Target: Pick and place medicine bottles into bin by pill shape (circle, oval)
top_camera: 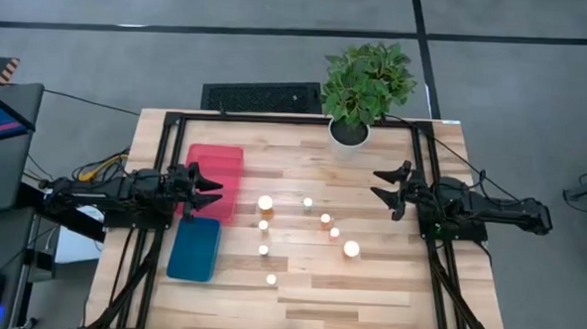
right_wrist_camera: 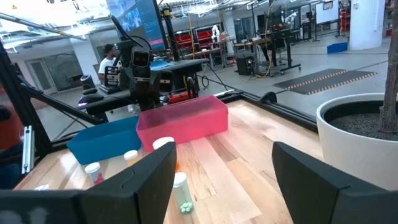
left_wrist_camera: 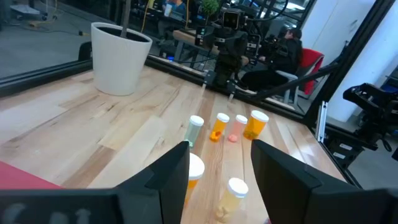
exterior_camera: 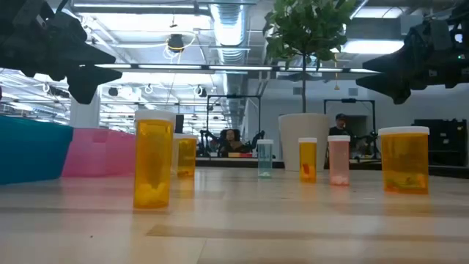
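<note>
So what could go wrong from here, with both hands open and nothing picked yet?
The bottles stand close together mid-table, so the right hand may knock a neighbour over when it reaches in. The left hand hovers at the pink bin, beside the blue bin; a bottle could go in the wrong one.

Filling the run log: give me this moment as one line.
left claw open over pink bin | right claw open, raised | bottles untouched on table | blue bin empty
</note>
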